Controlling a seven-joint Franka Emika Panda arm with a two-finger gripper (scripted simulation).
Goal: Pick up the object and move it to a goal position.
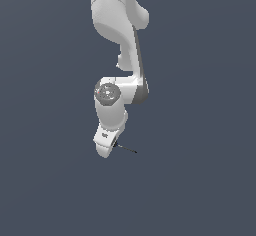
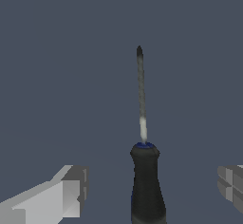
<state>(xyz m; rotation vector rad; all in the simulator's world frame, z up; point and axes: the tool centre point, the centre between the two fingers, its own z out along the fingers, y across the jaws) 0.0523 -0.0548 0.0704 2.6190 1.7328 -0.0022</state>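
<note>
just one screwdriver, one end effector, fingers spread

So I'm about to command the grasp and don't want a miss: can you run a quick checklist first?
1. Gripper open: ok, jaws apart.
2. Screwdriver handle between the jaws: ok, in the wrist view.
3. Jaws off the handle: ok, gaps both sides.
4. Shaft outside the jaws: ok, it juts toward the exterior view's right.
5. Height low enough to close on the handle: cannot tell.
6. Goal position: cannot tell, no marker shows.
</note>
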